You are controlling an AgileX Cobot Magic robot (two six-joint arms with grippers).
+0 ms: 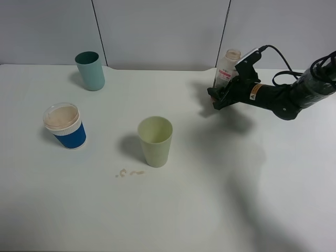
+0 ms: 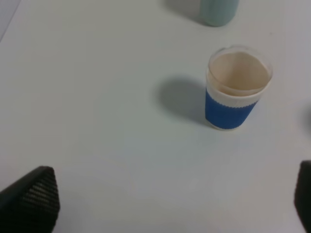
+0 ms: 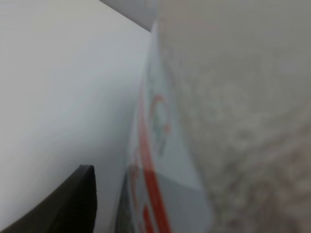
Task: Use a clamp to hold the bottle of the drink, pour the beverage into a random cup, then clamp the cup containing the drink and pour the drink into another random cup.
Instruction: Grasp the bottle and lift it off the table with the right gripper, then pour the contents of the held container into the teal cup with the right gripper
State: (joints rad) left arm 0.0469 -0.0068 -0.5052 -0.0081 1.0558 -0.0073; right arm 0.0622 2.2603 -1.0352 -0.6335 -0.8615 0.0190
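Bright, even light fills the white tabletop (image 1: 173, 210), with soft grey shadows left of the pale yellow-green plastic tumbler (image 1: 155, 140) and beneath the thick black robot arm (image 1: 283, 97), while the small clear plastic bottle with a red-and-white label (image 3: 155, 145) is badly out of focus at the right wrist.

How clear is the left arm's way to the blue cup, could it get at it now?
Probably yes. Its open fingers face the upright blue cup across bare table, with nothing between them; the teal tumbler stands beyond the cup, out of the way.
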